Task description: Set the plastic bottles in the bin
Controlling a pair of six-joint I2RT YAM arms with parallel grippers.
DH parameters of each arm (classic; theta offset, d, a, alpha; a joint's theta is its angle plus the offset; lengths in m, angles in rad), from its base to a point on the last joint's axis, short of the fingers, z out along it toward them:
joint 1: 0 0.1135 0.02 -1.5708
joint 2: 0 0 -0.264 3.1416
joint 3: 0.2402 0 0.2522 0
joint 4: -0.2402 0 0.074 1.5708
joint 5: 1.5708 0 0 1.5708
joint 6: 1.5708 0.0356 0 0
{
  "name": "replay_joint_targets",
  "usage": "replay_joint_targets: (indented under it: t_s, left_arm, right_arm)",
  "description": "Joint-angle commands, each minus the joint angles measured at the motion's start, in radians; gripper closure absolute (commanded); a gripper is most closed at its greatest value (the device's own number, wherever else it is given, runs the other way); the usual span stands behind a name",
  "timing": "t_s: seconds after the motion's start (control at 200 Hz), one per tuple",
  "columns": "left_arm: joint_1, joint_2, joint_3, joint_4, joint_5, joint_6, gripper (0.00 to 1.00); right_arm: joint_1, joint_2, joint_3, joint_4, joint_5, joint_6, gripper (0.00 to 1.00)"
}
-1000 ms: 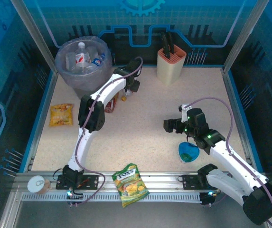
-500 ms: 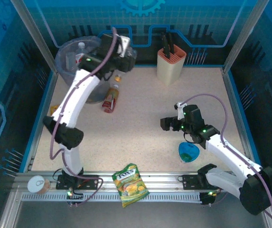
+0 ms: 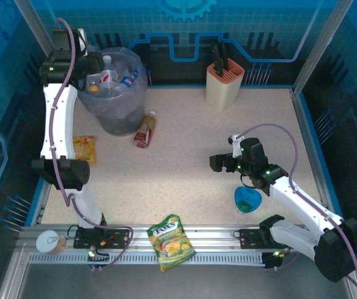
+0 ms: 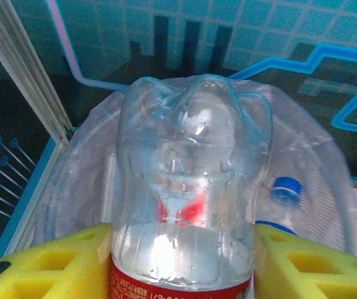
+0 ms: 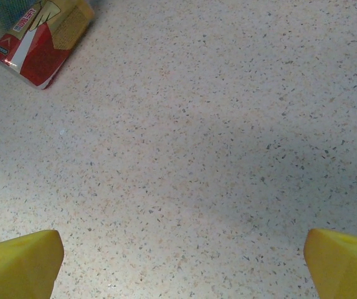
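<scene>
Bottle [image 4: 190, 187] in left hand [image 4: 181, 268], above bin [image 3: 119, 118]

glossy clear plastic bottle [image 4: 190, 187] between matt foam pads [image 4: 53, 268]; crinkled translucent plastic bag [image 4: 303, 162] beyond; counter [image 5: 197, 156] speckled, matt.

On your speckled desk [image 3: 184, 162], a peach ribbed knife holder [image 3: 224, 84] stands at the far edge. A yellow snack bag [image 3: 83, 148] lies by the left edge, a green snack bag [image 3: 172, 242] overhangs the near edge, and a small blue bowl [image 3: 247, 200] sits toward the right.

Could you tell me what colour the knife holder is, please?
The knife holder is peach, clearest in the top view.
</scene>
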Motion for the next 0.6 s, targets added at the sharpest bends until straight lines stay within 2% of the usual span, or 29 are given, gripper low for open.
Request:
replay_joint_targets:
  t_s: [0.0, 0.085, 0.165, 0.28, 0.41, 0.49, 0.595]
  left_arm:
    - [0.026, 0.057, 0.041, 0.040, 0.007, -0.032, 0.46]
    - [0.037, 0.092, 0.051, 0.051, 0.004, -0.024, 0.46]
    - [0.043, 0.141, 0.102, -0.028, 0.007, -0.022, 0.46]
    - [0.042, 0.155, 0.091, -0.059, 0.026, -0.011, 0.35]
    - [0.039, 0.113, 0.040, -0.016, 0.048, -0.002, 0.17]
    - [0.039, 0.094, 0.041, -0.012, 0.016, 0.010, 0.13]
    - [0.036, 0.063, 0.042, -0.012, -0.011, 0.029, 0.13]
  right_arm:
    - [-0.013, -0.030, -0.009, -0.005, -0.010, 0.006, 0.00]
    - [-0.013, -0.038, -0.013, -0.013, 0.001, 0.002, 0.00]
    - [-0.013, -0.043, -0.015, -0.016, 0.005, 0.004, 0.00]
    - [-0.013, -0.044, -0.013, -0.015, 0.004, 0.004, 0.00]
    - [-0.011, -0.027, 0.002, -0.022, -0.004, -0.005, 0.00]
    - [-0.011, -0.022, 0.007, -0.020, -0.006, -0.002, 0.00]
    - [-0.009, -0.014, 0.007, -0.006, -0.009, 0.004, 0.00]
